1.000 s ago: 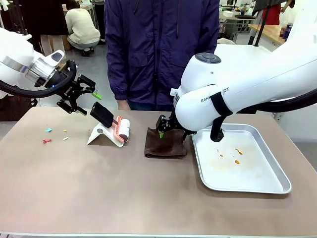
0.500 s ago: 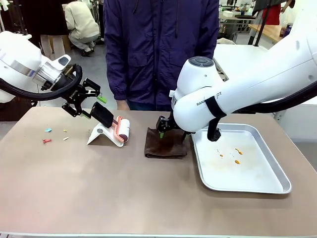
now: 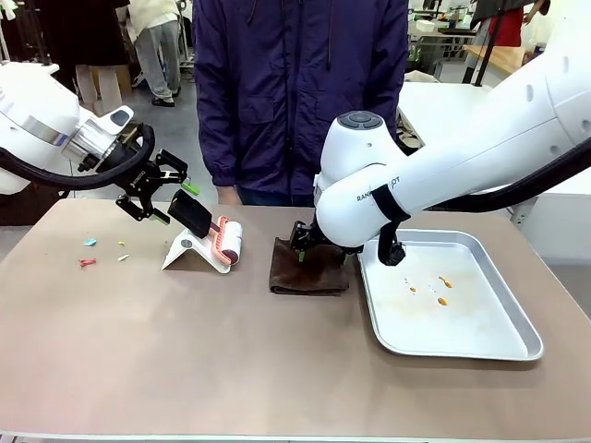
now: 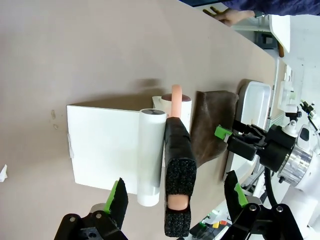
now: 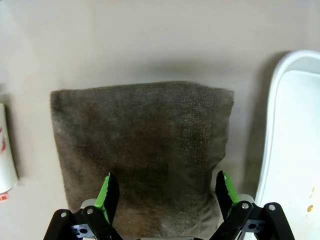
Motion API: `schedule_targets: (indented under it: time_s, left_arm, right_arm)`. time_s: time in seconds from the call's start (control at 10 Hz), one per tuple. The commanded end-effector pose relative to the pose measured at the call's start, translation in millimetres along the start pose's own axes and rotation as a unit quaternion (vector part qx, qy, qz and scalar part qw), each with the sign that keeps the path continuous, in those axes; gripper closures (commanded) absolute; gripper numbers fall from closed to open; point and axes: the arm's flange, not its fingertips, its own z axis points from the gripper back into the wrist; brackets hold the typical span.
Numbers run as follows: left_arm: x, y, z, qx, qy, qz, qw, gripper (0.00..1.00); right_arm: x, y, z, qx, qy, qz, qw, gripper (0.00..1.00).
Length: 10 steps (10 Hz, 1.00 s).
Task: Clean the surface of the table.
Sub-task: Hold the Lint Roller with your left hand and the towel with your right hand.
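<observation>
Taupe-brown, the table (image 3: 185, 351) spans the front view. A brown cloth (image 3: 309, 272) lies near its far edge, between a lint roller (image 3: 226, 240) on a white stand (image 3: 187, 251) and a metal tray (image 3: 462, 343) toward the right edge.

Left wrist view: the left gripper (image 4: 177, 192) has its jaws apart on either side of the roller's black handle (image 4: 179, 172), not touching it.

Right wrist view: the right gripper (image 5: 166, 195) has its jaws apart over the cloth's near edge, with the tray just beside it.

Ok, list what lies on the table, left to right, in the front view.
In order: small coloured scraps, white stand with a pink-and-white lint roller, folded dark brown cloth, shallow silver metal tray.
</observation>
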Motion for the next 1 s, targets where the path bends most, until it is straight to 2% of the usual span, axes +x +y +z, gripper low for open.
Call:
schedule_targets:
  time_s: [0.0, 0.5, 0.6, 0.7, 0.8, 0.9]
  left_arm:
    - [0.2, -1.6, 1.2, -0.002, 0.002, 0.008, 1.000, 0.00]
    - [-0.3, 1.7, 2.5, 0.003, -0.006, 0.004, 1.000, 0.00]
    - [-0.6, 2.2, 2.7, 0.004, -0.009, 0.005, 1.000, 0.55]
    - [-0.7, 3.2, 2.6, 0.008, -0.008, 0.003, 1.000, 0.59]
    - [-0.3, 4.5, 2.9, 0.010, -0.012, 0.003, 1.000, 1.00]
    - [-0.4, 6.0, 4.1, 0.008, -0.017, 0.001, 1.000, 1.00]
  right_arm:
    - [6.1, 11.4, -1.8, -0.037, -0.013, -0.021, 0.999, 0.00]
    - [6.5, 7.9, -7.1, -0.049, 0.001, -0.019, 0.999, 0.00]
    - [6.3, 6.7, -7.5, -0.061, 0.007, -0.015, 0.998, 0.23]
    - [5.2, 6.3, -8.1, -0.058, 0.013, -0.017, 0.998, 0.60]
    - [5.0, 6.3, -8.2, -0.057, 0.018, -0.018, 0.998, 0.83]
    - [4.9, 6.4, -8.3, -0.057, 0.021, -0.017, 0.998, 1.00]
